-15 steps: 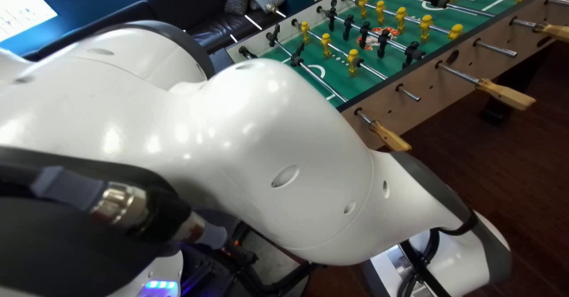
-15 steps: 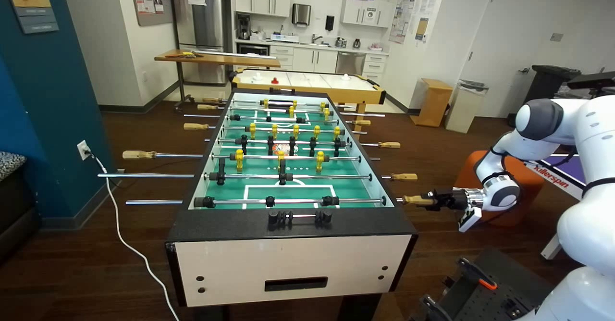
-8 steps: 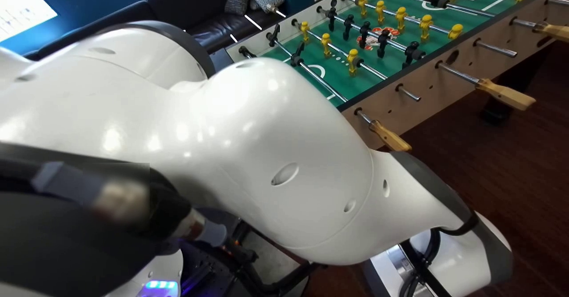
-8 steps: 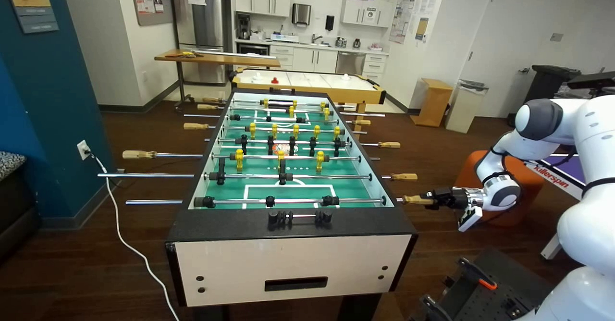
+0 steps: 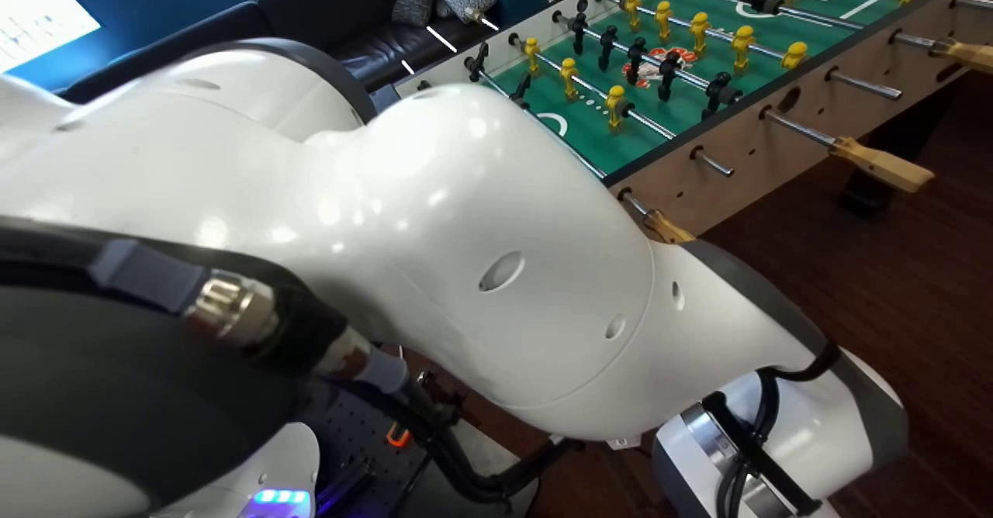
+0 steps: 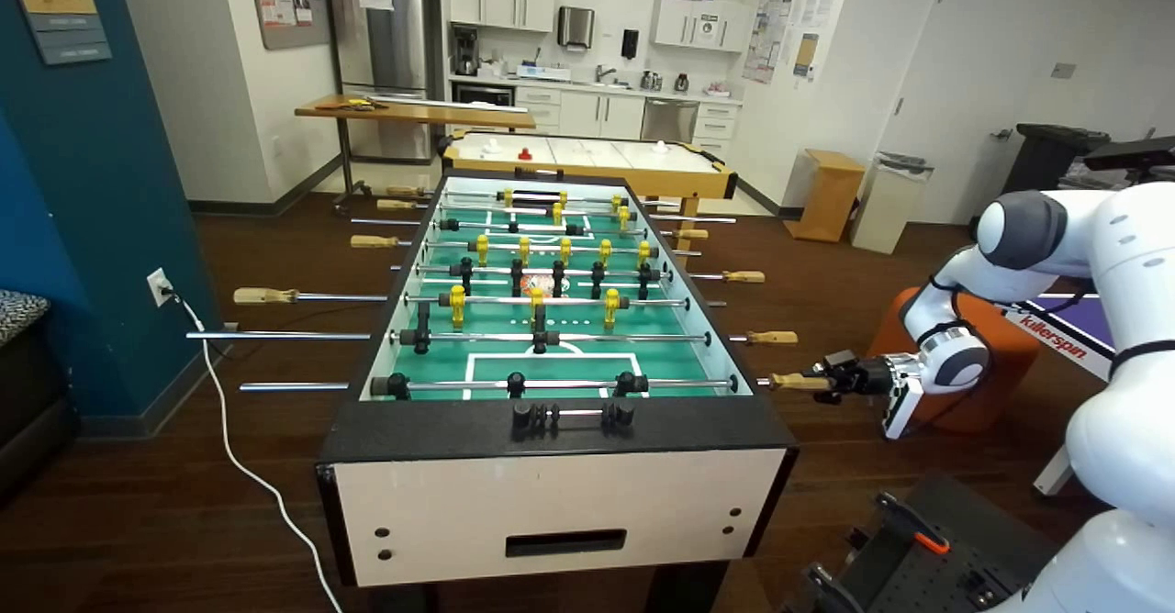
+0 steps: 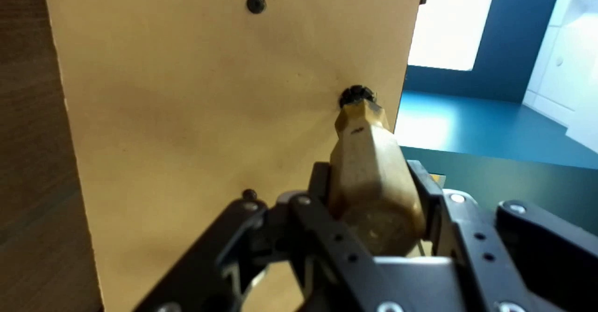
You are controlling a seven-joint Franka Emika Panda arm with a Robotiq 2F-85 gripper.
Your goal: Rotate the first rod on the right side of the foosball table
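- The foosball table [image 6: 395,429] stands mid-picture in an exterior view, its pale end panel [image 6: 441,503] facing the camera, green pitch [image 6: 496,370] on top, metal rods [image 6: 633,338] crossing from side to side
- The nearest rod [image 6: 578,384] runs just behind the dark end rim and carries black figures [image 6: 632,384]; its wooden handle [image 7: 362,148] sticks out past the table's side, at picture right
- The gripper [image 7: 371,179] is pinching that handle — in the wrist view one finger [image 7: 320,183] lies against each flank of the wood, the rounded butt toward the camera
- Beyond the handle, a dark bushing [image 7: 356,93] sits in the table's light-wood side [image 7: 187,92]
- The white arm [image 5: 434,285] shows in both exterior views; in an exterior view it hides a corner of the table and part of the held handle
- A second handle [image 6: 776,338], farther along the same side, is apart from the gripper
- Behind the wrist is an orange seat [image 6: 1010,351]; past the table's far end — an air hockey table [image 6: 601,148]
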